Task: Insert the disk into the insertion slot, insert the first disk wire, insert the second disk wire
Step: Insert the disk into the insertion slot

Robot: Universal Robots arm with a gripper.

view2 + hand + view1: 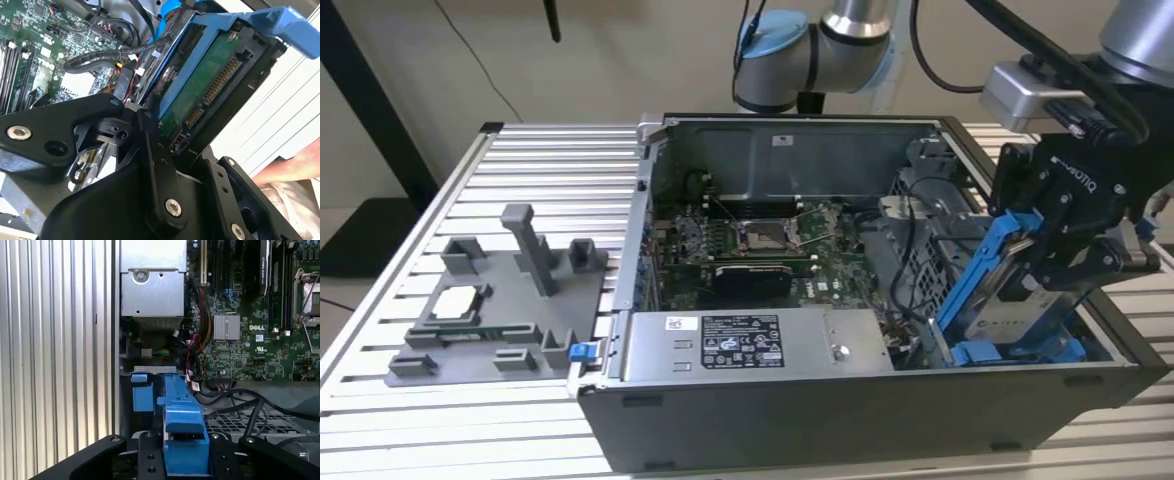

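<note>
The gripper [1074, 262] is clamped on the disk [1017, 308], holding it tilted with its lower end at the insertion slot [1014, 352] inside the open computer case [854, 420], not yet seated, both wires apparently still unplugged

Robotics lab; slatted bench [547, 170], grey fixtures [520, 300].

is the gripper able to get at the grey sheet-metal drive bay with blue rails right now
Probably yes: the gripper, shut on the blue-framed silver hard drive, hangs right over the drive bay with nothing between.
</note>
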